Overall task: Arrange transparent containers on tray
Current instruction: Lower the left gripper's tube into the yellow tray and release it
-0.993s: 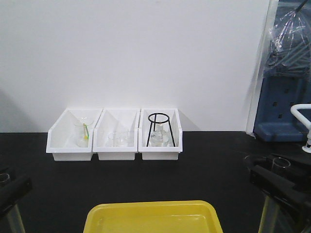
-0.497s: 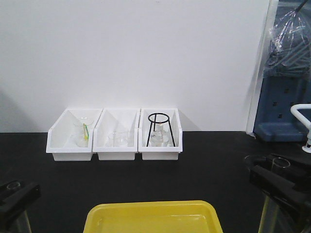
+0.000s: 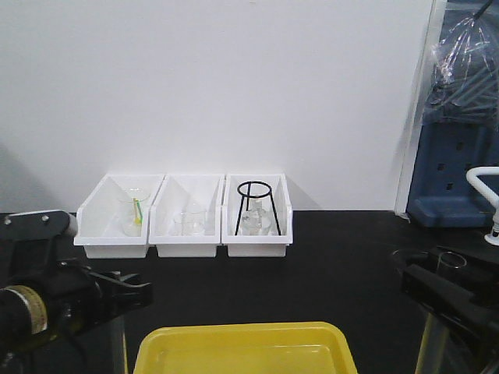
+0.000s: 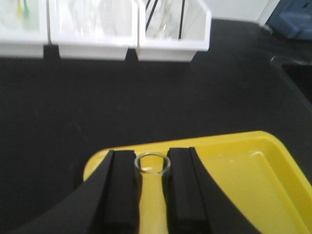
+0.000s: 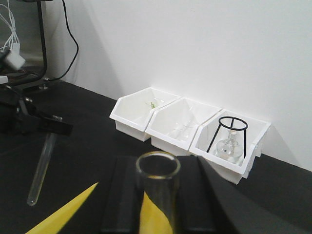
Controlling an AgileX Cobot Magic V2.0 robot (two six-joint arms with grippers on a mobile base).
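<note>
Left gripper [image 4: 152, 157] clamped on the left test tube [image 4: 152, 195], which hangs near-upright at the left edge of the yellow tray [image 4: 273, 161]; right gripper [image 5: 157, 163] likewise grips the right test tube [image 5: 157, 200] upright, right of the tray, over the black table [image 3: 343, 257] with white bins [image 3: 183, 234] behind.

right end effector [image 5: 158, 171] clamping test tube [image 5: 157, 200], second test tube [image 5: 41, 168] beyond

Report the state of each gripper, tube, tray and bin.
Left gripper: shut on left test tube.
Left test tube: held, rim up, not set down.
Right gripper: shut on right test tube.
Right test tube: held, rim up.
Yellow tray: no tube in it yet.
White bins: holding glassware.
</note>
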